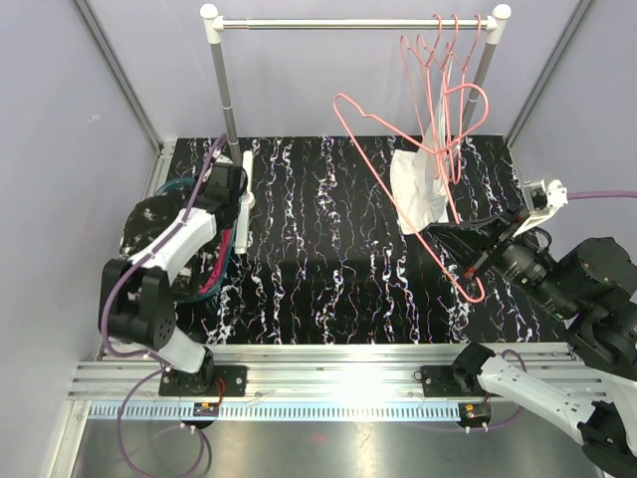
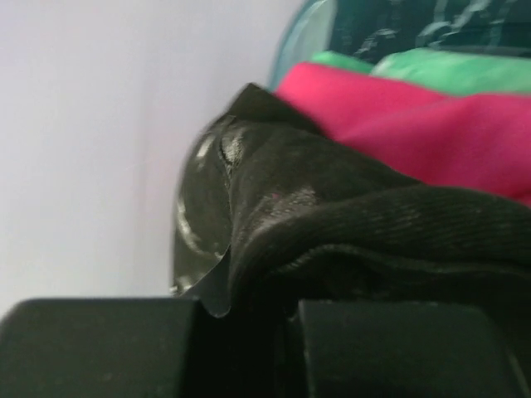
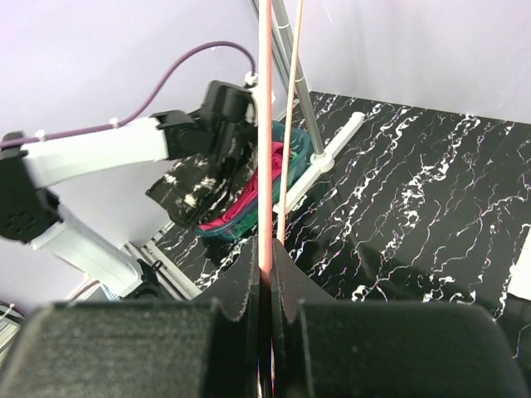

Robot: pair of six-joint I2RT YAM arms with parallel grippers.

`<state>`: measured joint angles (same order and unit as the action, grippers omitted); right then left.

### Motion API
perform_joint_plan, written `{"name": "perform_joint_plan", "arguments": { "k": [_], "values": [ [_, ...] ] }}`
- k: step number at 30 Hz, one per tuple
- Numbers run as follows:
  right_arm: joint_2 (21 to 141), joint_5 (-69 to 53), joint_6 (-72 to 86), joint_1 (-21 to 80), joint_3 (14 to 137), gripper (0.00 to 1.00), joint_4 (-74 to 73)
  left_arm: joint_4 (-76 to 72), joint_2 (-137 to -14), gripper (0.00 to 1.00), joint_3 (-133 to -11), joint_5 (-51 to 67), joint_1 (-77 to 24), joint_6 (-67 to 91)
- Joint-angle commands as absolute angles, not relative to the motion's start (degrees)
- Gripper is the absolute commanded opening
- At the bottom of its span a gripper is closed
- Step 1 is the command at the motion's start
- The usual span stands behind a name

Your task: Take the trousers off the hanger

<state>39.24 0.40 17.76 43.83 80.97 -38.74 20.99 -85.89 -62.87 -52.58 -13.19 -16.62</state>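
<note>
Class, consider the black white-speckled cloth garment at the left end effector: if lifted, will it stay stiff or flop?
Probably floppy: the black white-speckled cloth garment creases in soft folds at the left end effector. Likely to sag and trail when raised, since it drapes limply in the right wrist view.

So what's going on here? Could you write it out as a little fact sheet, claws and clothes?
Left claw: shut on the black speckled garment
Right claw: shut on a pink wire hanger, held tilted
Pile: pink garment and green garment lie behind the black one, by a teal tub
White cloth: hangs among the hangers; which one carries it is unclear
Rail: spare hangers at its right end
</note>
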Motion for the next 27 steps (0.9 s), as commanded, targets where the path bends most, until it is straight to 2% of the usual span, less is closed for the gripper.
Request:
{"name": "perform_joint_plan", "arguments": {
  "k": [1,4,8,14,15,17,18,20,21,22,24,27],
  "values": [
    [39.11,1.23,17.58,43.86,80.86,0.0,-37.53,23.11,-90.69,0.0,-67.93,-50.45,-12.66,-10.29],
    [39.02,1.4,17.58,43.86,80.95,0.0,-38.05,27.15,-96.05,0.0,-71.71,-49.49,-12.39,-5.81],
    [38.76,1.84,17.58,43.86,80.6,0.0,-38.58,34.43,-102.46,0.0,-76.28,-42.12,-11.78,-0.27],
    [39.11,1.67,17.93,43.86,80.51,0.0,-38.76,35.59,-101.61,0.0,-78.04,-35.09,-10.38,7.1],
    [39.11,1.58,17.93,43.77,80.59,0.0,-38.85,35.51,-99.95,0.04,-78.31,-33.42,-9.85,7.64],
    [39.2,1.67,18.02,43.86,81.03,0.0,-39.02,34.81,-98.01,0.18,-78.14,-29.81,-9.23,7.47],
    [39.29,1.67,18.02,43.86,81.3,0.0,-39.2,34.63,-96.78,0.31,-78.13,-29.36,-9.23,7.47],
    [39.55,1.93,17.76,43.86,82.17,0.0,-39.9,34.02,-92.39,0.39,-77.52,-27.52,-9.14,7.21],
    [39.81,2.54,17.49,43.86,82.53,0.0,-39.99,33.58,-90.72,0.55,-77.35,-26.81,-9.14,7.21],
    [39.9,2.81,17.14,43.86,83.05,0.0,-40.43,33.23,-89.14,0.66,-77.0,-25.94,-9.05,7.21],
    [40.69,4.65,16.0,43.86,83.67,0.0,-41.31,31.91,-83.78,0.99,-76.21,-22.08,-8.79,7.64],
    [41.83,7.72,14.07,43.86,84.02,0.0,-41.48,31.38,-77.71,0.99,-75.59,-17.15,-7.91,8.78]
  ]
}}
